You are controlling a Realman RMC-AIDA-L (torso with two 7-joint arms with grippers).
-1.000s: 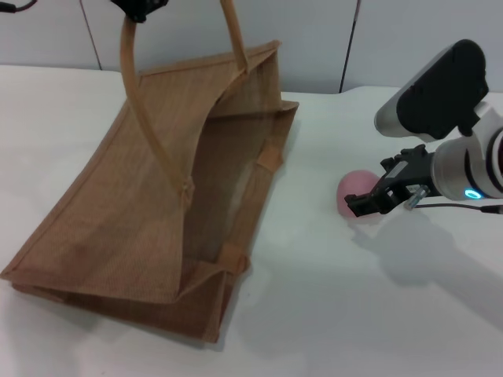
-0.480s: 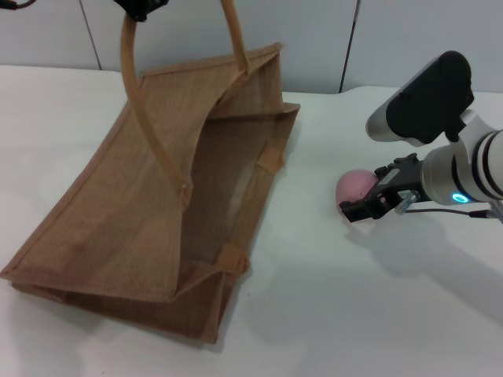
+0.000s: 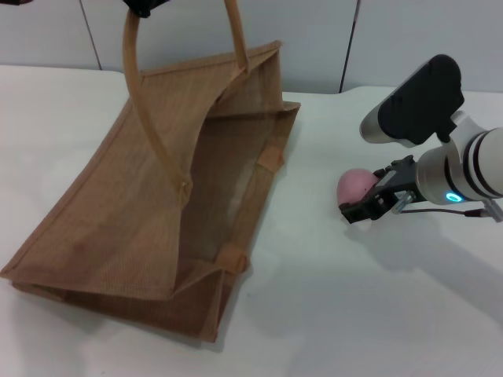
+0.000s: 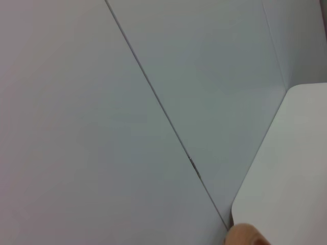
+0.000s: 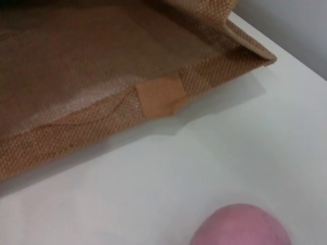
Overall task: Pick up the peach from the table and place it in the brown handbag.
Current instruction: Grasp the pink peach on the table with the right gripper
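Observation:
The brown handbag (image 3: 141, 204) lies tilted on the white table (image 3: 330, 314) with its mouth facing right. One arched handle (image 3: 135, 86) is pulled up to my left gripper (image 3: 143, 6) at the top edge, which is shut on it. A tan bit of that handle (image 4: 245, 236) shows in the left wrist view. The pink peach (image 3: 354, 184) sits right of the bag. My right gripper (image 3: 363, 206) is right at the peach, against its near right side. The right wrist view shows the peach (image 5: 240, 227) close up and the bag's open mouth (image 5: 76, 61) beyond it.
A grey panelled wall (image 3: 314, 39) runs behind the table's far edge. The second handle (image 3: 234, 31) stands up at the back of the bag. Bare tabletop lies between bag and peach.
My right arm has shifted a little to the left and lower, bringing the gripper tighter against the peach. The peach, the bag and the left gripper have hardly moved.

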